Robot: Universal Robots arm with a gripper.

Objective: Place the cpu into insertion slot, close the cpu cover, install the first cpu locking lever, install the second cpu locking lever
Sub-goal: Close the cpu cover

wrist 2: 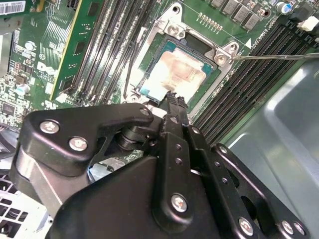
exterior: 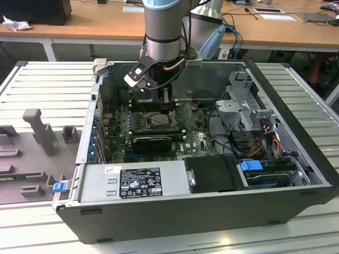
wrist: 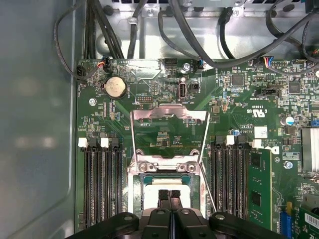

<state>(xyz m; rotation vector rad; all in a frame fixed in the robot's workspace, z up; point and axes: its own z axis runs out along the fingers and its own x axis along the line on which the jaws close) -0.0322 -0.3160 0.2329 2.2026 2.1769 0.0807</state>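
Tool point(wrist: 169, 193), fingers pressed together with nothing between them, sits directly over the cpu point(wrist: 151, 191); contact cannot be confirmed. The cpu lies in the insertion slot point(wrist: 133, 196), seemingly flat. The cpu cover point(wrist: 169, 114) stands open, folded back on its hinge, and a locking lever point(wrist: 208, 186) is unlatched beside the slot. Risk, as judged: sideways drag from the closed tips could skew the chip — bent socket contacts would follow once the cover bears down.
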